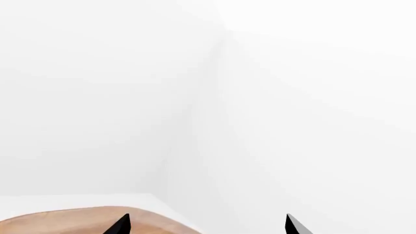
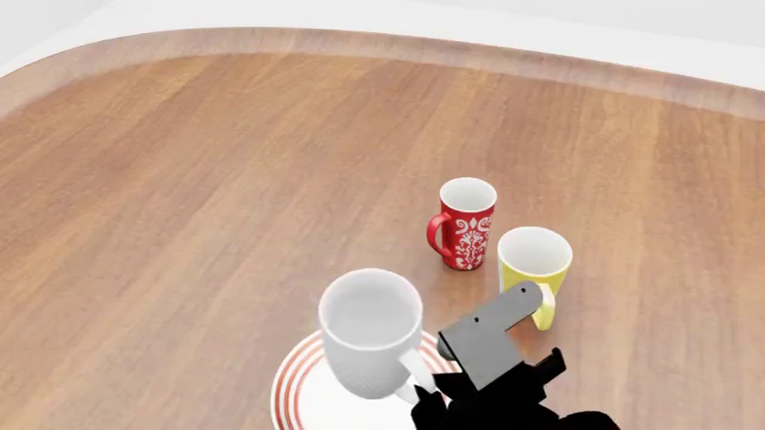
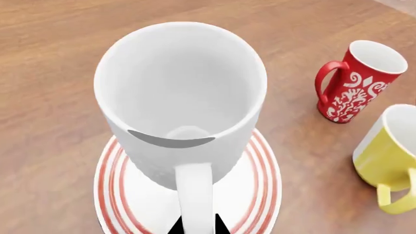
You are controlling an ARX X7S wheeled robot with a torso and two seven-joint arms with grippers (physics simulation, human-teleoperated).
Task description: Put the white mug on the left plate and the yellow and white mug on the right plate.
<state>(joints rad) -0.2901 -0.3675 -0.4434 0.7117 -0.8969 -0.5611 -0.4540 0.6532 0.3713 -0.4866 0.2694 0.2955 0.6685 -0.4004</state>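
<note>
White mug (image 3: 182, 107) over ringed plate (image 3: 260, 195) (handle gripped)

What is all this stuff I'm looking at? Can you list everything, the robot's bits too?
white mug: one, plain white, the biggest, over the plate near the robot, handle toward the robot.
plate: one, white with thin red rings, under the white mug; only one shows.
red mug: one, red with white pattern, upright, farther back.
yellow mug: one, yellow outside, white inside, upright beside the red mug.
table: one, brown wood, rounded far edge.
right gripper: one, black, shut on the white mug's handle.
left gripper: one, two black tips apart, holding nothing, facing white walls.
</note>
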